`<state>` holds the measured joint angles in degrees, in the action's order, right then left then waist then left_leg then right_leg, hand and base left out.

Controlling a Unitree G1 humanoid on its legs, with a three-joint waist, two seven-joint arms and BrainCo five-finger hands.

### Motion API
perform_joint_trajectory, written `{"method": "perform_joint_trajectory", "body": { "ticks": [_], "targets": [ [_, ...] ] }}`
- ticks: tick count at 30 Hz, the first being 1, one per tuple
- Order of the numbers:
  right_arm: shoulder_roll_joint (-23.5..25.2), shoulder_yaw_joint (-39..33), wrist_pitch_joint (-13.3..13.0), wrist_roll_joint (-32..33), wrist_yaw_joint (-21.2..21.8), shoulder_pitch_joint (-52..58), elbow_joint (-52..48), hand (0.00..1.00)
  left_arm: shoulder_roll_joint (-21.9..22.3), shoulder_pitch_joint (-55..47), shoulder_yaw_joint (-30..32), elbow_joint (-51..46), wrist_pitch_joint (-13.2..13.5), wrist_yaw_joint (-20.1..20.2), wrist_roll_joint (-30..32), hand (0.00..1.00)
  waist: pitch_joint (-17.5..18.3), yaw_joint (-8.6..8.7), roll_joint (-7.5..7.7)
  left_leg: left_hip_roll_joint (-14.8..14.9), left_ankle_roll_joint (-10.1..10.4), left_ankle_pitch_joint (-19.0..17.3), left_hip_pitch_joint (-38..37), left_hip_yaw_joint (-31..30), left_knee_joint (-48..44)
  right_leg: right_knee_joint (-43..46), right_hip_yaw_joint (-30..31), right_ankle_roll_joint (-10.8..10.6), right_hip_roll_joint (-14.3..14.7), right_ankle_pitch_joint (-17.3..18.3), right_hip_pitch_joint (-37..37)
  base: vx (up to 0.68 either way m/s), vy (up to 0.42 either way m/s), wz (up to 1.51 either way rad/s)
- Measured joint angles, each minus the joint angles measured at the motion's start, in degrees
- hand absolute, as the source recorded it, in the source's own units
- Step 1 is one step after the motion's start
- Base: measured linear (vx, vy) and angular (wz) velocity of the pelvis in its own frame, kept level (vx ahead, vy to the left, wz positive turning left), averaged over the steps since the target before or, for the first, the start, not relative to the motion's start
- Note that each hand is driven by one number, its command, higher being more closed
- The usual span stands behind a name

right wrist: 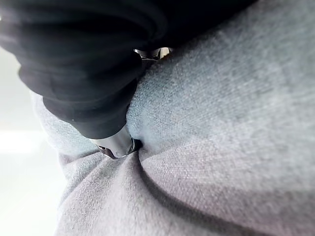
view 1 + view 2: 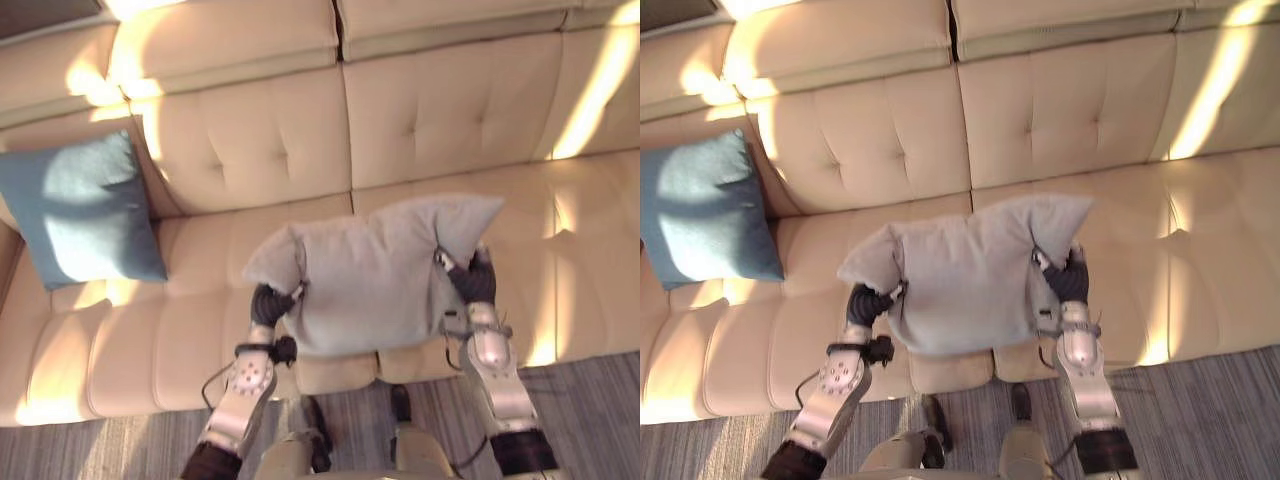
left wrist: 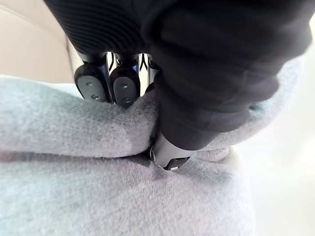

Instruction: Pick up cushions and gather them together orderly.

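I hold a light grey cushion (image 2: pixel 370 280) up in front of me, over the seat of a beige sofa (image 2: pixel 440 110). My left hand (image 2: pixel 268 305) grips its left edge; in the left wrist view the fingers (image 3: pixel 125 83) and thumb pinch a fold of the grey fabric (image 3: pixel 98 196). My right hand (image 2: pixel 475 280) clamps the right edge, its thumb (image 1: pixel 115 142) dug into the cloth (image 1: pixel 221 123). A blue cushion (image 2: pixel 80 210) leans upright against the sofa back at the far left, well apart from the grey one.
The sofa seat (image 2: pixel 160 340) lies bare between the blue cushion and my hands, and also to the right (image 2: pixel 590 260). Grey striped carpet (image 2: pixel 590 400) runs along the sofa's front edge. Sunlight patches cross the upholstery.
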<state>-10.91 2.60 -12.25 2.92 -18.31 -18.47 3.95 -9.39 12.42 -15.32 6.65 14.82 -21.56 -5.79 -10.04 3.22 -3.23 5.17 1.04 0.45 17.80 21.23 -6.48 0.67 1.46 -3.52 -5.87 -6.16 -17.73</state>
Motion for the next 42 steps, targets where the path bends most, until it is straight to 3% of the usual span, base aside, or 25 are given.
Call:
{"method": "perform_joint_trajectory", "body": {
  "ticks": [4, 11, 17, 18, 19, 20, 23, 33, 37, 42],
  "targets": [
    [-0.9, -0.3, 0.0, -2.8, -4.4, -15.6, 4.9, 1.00, -1.5, 14.5, 3.3, 2.9, 0.0, -4.9, 1.4, 1.00, -2.5, 0.58, 1.10, 0.4, -0.7, 0.9, 5.2, -0.5, -2.0, -0.1, 0.2, -0.1, 0.2, -1.8, -4.0, -0.15, -0.017, 0.04],
    [-2.0, -3.3, 0.1, -5.4, -9.9, -40.6, 17.7, 1.00, -5.0, 41.4, 9.3, 15.1, -0.2, -11.8, 4.3, 1.00, -9.2, 0.07, 1.24, 0.5, -1.5, 3.5, 10.6, -1.3, -2.3, -0.1, 0.1, 0.0, 0.5, -4.2, -8.9, -0.11, -0.021, 0.06],
    [-2.2, -6.4, 1.6, -5.2, -10.7, -50.2, 28.7, 1.00, -6.5, 53.5, 9.3, 28.0, -0.5, -12.1, 1.9, 1.00, -13.1, -0.31, 1.17, 0.3, -1.5, 5.9, 12.5, -1.6, 0.0, 0.0, 0.1, 0.1, 0.8, -4.9, -11.6, -0.03, -0.021, 0.04],
    [-2.7, -6.2, 2.0, -5.0, -10.5, -51.8, 31.0, 0.00, -6.6, 55.8, 9.3, 31.4, -0.5, -11.3, -0.3, 1.00, -14.2, -0.19, 1.23, 0.2, -1.5, 6.3, 12.7, -1.7, 0.7, 0.0, 0.1, 0.1, 0.8, -5.0, -12.0, -0.02, -0.014, 0.04],
    [-2.9, -6.2, 2.2, -5.0, -10.4, -52.3, 31.9, 0.00, -6.6, 56.7, 9.3, 33.1, -0.6, -10.9, -1.1, 1.00, -14.3, -0.13, 1.22, 0.1, -1.5, 6.4, 13.3, -1.8, 0.8, 0.0, 0.1, 0.1, 0.8, -5.0, -12.6, -0.01, -0.012, 0.04],
    [-3.1, -6.3, 2.7, -4.4, -10.4, -53.4, 33.6, 0.00, -6.6, 57.9, 9.3, 35.7, -0.6, -10.6, -2.4, 0.00, -14.5, 0.09, 1.22, 0.1, -1.5, 6.7, 14.4, -1.9, 1.0, 0.0, 0.1, 0.2, 0.8, -5.2, -13.9, 0.00, 0.000, 0.00],
    [-3.4, -7.3, 3.2, -2.7, -10.3, -56.4, 38.1, 0.00, -6.8, 60.0, 9.4, 37.9, -0.4, -9.4, -3.8, 0.00, -16.8, 0.74, 1.20, -0.2, -1.5, 7.5, 14.8, -1.8, 2.6, 0.0, 0.4, 0.3, 0.8, -5.3, -15.0, 0.00, 0.000, 0.00],
    [-7.6, -7.1, 1.8, 1.8, -6.9, -60.4, 39.8, 0.00, -10.3, 64.0, 12.6, 39.0, 0.1, -6.9, -3.6, 0.00, -16.9, 0.39, 1.19, 0.0, -1.5, 7.7, 17.2, -2.0, 2.8, 0.0, 2.1, 0.3, 1.2, -5.7, -17.9, 0.00, 0.000, -0.03],
    [-12.0, -7.0, 1.3, 4.2, -4.9, -58.2, 38.5, 0.00, -15.2, 62.6, 13.2, 39.0, 0.1, -5.2, -3.6, 0.00, -16.9, -0.43, 1.19, 0.2, -1.5, 7.7, 17.1, -1.9, 2.8, 0.0, 2.3, 0.3, 1.4, -5.7, -17.8, -0.01, -0.001, -0.01],
    [-18.1, -7.3, -0.1, 11.2, -0.3, -48.3, 26.3, 0.00, -22.8, 55.5, 15.3, 31.8, 0.3, -0.7, -8.0, 0.00, -16.9, -1.07, 1.19, 1.0, -1.2, 7.9, 16.3, -1.9, 2.7, 0.3, 2.4, 0.3, 2.0, -5.7, -17.2, 0.00, -0.006, -0.01]
  ]
}}
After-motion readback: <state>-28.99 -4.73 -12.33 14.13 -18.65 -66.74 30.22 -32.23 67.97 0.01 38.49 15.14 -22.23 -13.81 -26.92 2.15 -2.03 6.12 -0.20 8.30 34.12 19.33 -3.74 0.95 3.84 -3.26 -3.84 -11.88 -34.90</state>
